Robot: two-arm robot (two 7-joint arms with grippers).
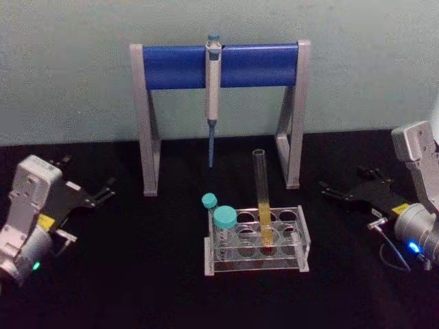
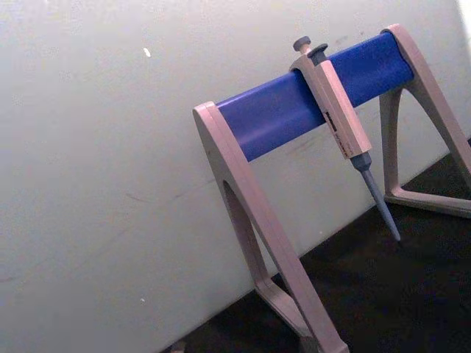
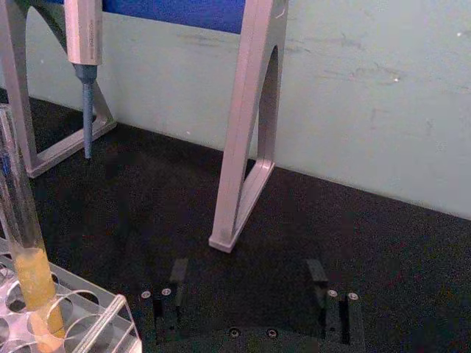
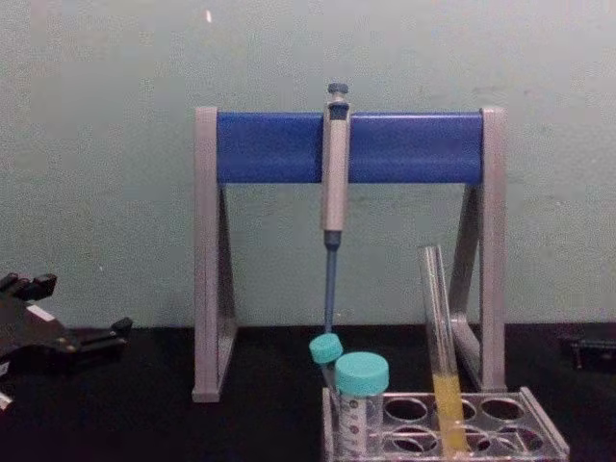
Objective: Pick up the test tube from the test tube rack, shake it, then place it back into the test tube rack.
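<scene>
The test tube (image 1: 262, 195) is a long clear glass tube with yellow liquid in its lower part. It stands, leaning slightly, in a hole of the low clear test tube rack (image 1: 257, 269) at the table's middle front. The same test tube (image 3: 28, 254) and rack (image 3: 110, 323) appear in the right wrist view, and the tube (image 4: 441, 337) and rack (image 4: 539, 423) in the chest view. My right gripper (image 1: 346, 179) rests open to the right of the rack, its fingers (image 3: 178, 273) wide apart with nothing between them. Far to the left, my left gripper (image 1: 88, 175) sits open and holds nothing.
Behind the rack stands a tall grey pipette stand (image 1: 147, 137) with a blue bar, and a pipette (image 1: 212, 89) hangs from it. Two teal-capped tubes (image 1: 224, 221) sit in the rack's left holes. A pale wall closes the back; the tabletop is black.
</scene>
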